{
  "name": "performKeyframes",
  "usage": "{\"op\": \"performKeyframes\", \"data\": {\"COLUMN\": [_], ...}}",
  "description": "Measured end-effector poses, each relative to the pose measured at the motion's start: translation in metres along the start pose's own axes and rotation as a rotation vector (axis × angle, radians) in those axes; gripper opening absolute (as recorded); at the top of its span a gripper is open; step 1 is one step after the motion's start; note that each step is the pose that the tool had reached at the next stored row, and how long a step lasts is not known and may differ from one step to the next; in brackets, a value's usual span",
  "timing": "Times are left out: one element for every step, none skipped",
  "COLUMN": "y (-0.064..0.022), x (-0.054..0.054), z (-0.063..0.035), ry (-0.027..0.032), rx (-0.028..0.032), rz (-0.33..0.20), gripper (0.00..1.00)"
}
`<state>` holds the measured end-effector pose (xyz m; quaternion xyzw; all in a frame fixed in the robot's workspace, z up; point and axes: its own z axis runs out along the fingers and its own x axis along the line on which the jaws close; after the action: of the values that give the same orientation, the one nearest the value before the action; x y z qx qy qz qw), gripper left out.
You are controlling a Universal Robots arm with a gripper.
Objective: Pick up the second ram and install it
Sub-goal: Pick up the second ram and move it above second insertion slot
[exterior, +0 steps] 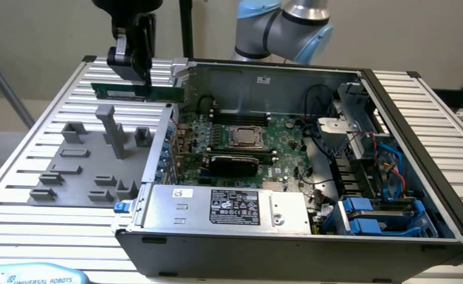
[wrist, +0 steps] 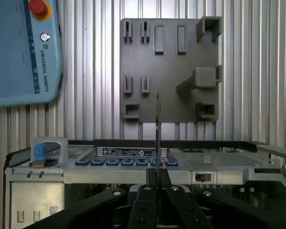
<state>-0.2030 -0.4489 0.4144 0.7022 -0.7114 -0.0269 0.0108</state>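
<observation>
Over the grey fixture plate (exterior: 89, 168) on the exterior view's left, the second ram (exterior: 164, 93) is clamped mid-length in the gripper's (exterior: 141, 84) narrow jaws beside the PC case (exterior: 295, 83) wall, and is best kept level and parallel to the motherboard (exterior: 283, 133) slots.

Slatted table (exterior: 42, 228) bears case (exterior: 295, 251), fixture (exterior: 82, 171) (grey), pendant (exterior: 26, 275).

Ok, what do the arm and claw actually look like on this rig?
The arm is silver-grey tubing with rounded joints and light blue end caps. The claw is black: a blocky body narrowing into two slim flat fingers, which in the wrist view carry small round screw heads. I can't make out any markings on it.
</observation>
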Motion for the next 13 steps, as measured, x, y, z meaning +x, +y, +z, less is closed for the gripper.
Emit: {"op": "performKeyframes", "data": {"y": [-0.0045,-0.009,-0.0134,-0.0182,-0.0226,-0.0271,-0.0315,-0.0364,-0.0406,-0.0454,-0.0492,-0.0537,-0.0578], "x": [-0.001,-0.001,-0.002,-0.003,-0.003,-0.004,-0.005,-0.006,-0.007,-0.008,-0.009,-0.011,-0.012], "z": [-0.0003,-0.0004,-0.0006,-0.0008,-0.001,-0.0012,-0.0014,-0.0014,-0.0015,-0.0016,-0.0015,-0.0014,-0.0012], "ry": [0.0,-0.0002,-0.0003,-0.0004,-0.0004,-0.0004,-0.0004,-0.0006,-0.0005,-0.0004,-0.0004,-0.0004,-0.0005], "rx": [-0.0001,0.0,0.0,-0.0001,0.0,-0.0001,-0.0001,0.0,0.0,-0.0001,-0.0001,-0.0001,-0.0001], "rz": [0.0,0.0,0.0,0.0,0.0,0.0,0.0,0.0,0.0,0.0,0.0,0.0,0.0], "gripper": [0.14,0.14,0.14,0.14,0.14,0.14,0.14,0.14,0.14,0.14,0.14,0.14,0.14]}}
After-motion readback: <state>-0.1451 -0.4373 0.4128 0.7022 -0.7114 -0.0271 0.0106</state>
